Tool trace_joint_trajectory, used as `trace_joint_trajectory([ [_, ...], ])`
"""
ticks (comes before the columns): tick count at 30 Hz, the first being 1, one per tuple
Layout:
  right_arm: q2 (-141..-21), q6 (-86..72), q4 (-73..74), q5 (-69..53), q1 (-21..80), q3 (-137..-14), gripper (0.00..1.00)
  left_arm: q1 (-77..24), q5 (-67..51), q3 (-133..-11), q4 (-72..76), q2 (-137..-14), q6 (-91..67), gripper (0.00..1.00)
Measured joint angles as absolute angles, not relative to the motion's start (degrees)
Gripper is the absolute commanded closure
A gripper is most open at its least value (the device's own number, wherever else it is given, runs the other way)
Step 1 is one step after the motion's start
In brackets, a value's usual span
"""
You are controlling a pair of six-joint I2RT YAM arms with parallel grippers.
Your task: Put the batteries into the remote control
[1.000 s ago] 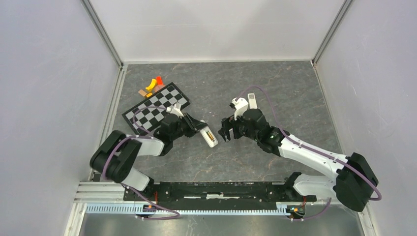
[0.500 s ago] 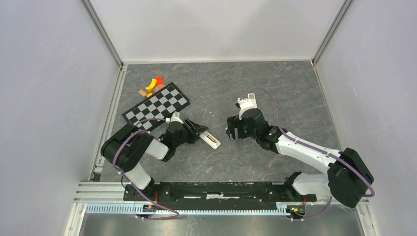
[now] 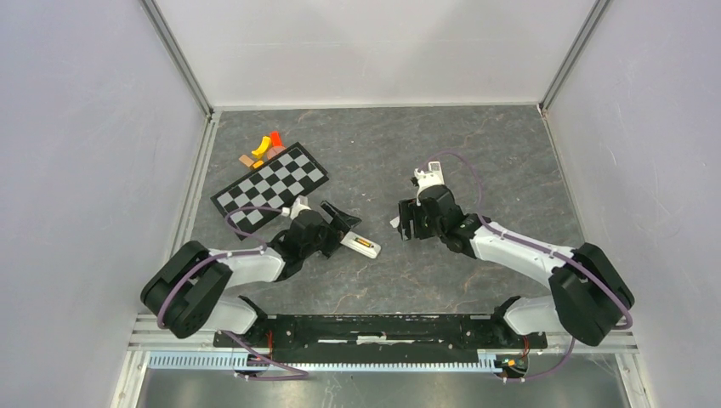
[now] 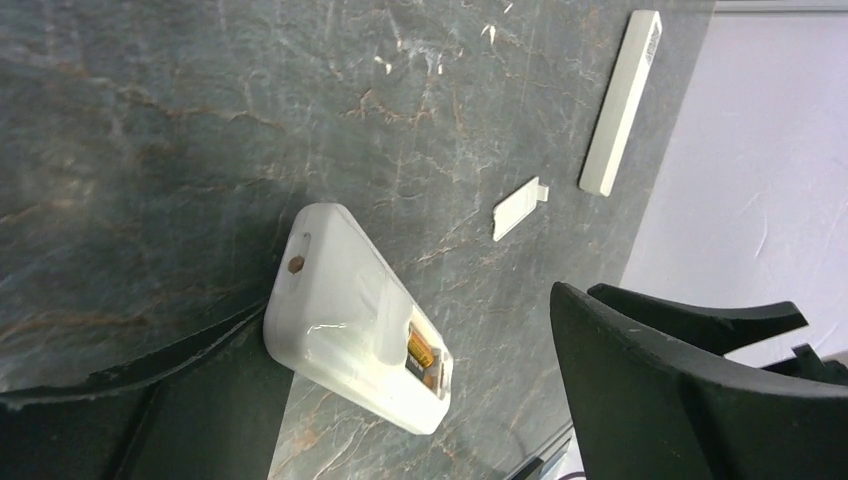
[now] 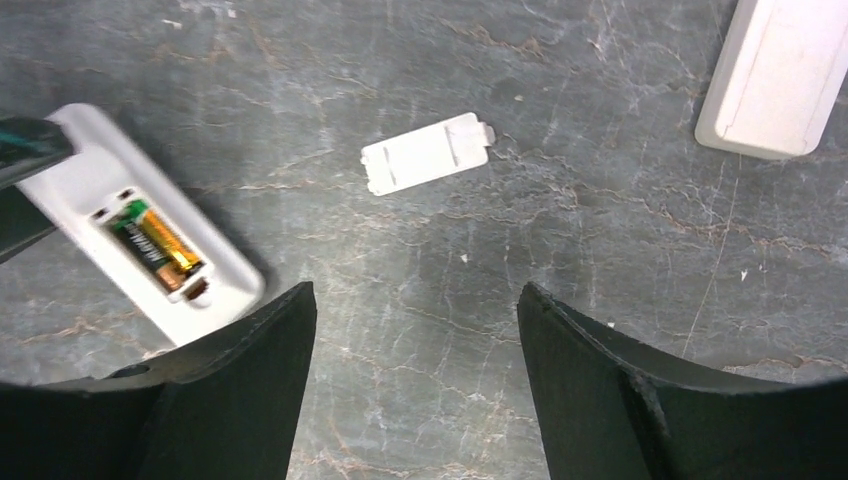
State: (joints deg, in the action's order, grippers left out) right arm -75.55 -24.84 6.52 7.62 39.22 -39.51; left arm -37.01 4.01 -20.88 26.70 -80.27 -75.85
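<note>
Dark grey marbled table, pale walls on three sides.

Hidden / unclear:
- Plain white strip: mostly covered by the right arm's wrist in the top view. The right wrist view cuts it off at the upper right corner.
- Remote control lies back-up on the table near the middle, so its display and buttons face down and are not seen.
- In the left wrist view the remote's compartment end is foreshortened and the compartment wall hides part of the contents.
- One finger of the left gripper runs along the remote's edge. Whether it is touching or just beside, I cannot tell.

Containers:
- The battery compartment is open. Its small white cover lies flat on the table, apart from the remote, between the remote and the strip.
- Inside the compartment are the batteries, dark with a gold band, lying lengthwise. I cannot tell whether it is one cell or two side by side. A rust-coloured contact shows at one end.

Tools:
- Left gripper: jaws spread wide, with the remote on the table between them. The far finger is well clear of the remote, and nothing is pinched.
- Right gripper: jaws spread, with only bare table between them. The remote is just off to one side and the cover lies beyond the tips.

Other: a checkerboard lies at the left rear, with small orange and red pieces just beyond it.
</note>
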Motion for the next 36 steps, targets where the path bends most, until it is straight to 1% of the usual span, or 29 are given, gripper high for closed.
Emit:
trace_joint_trajectory([
  [2,-77.2,-24.8,6.5,7.6,38.6,-39.5,0.31,-37.5,5.4,-20.9,23.6,-78.3,-76.2,0.01],
  [6,-81.4,-24.1,6.5,7.7,36.9,-40.0,0.37,-38.4,8.4,-20.6,16.6,-73.7,-76.6,0.0],
  [12,-88.0,-21.0,5.1,8.1,34.9,-44.2,0.41,-38.7,11.3,-19.7,7.9,-67.4,-76.7,0.0],
  [14,-89.5,-19.7,4.4,8.2,34.4,-45.7,0.45,-38.7,12.0,-19.0,6.4,-65.6,-76.7,0.0],
  [17,-91.7,-17.6,3.5,8.1,34.0,-47.9,0.54,-38.7,12.5,-18.2,5.2,-63.8,-76.4,0.0],
  [19,-93.0,-16.4,3.1,8.0,33.9,-49.1,0.62,-38.7,13.2,-17.9,4.3,-62.7,-75.7,0.0],
  [21,-94.3,-15.2,2.8,7.7,33.8,-50.1,0.67,-38.7,14.2,-17.8,2.6,-61.2,-74.4,0.01],
  [27,-97.2,-12.9,2.7,7.5,33.6,-51.4,0.71,-38.7,17.6,-17.8,-4.7,-54.6,-67.5,0.01],
  [30,-98.0,-12.0,2.7,7.1,33.6,-51.4,0.78,-38.7,18.3,-18.4,-5.9,-51.7,-64.3,0.01],
  [33,-98.8,-11.6,2.7,6.6,33.6,-52.0,0.81,-38.7,18.5,-19.6,-6.0,-50.2,-61.5,0.01],
  [36,-99.5,-11.2,2.9,6.3,33.6,-52.8,0.82,-38.7,18.1,-21.0,-5.5,-50.0,-59.2,0.01],
])
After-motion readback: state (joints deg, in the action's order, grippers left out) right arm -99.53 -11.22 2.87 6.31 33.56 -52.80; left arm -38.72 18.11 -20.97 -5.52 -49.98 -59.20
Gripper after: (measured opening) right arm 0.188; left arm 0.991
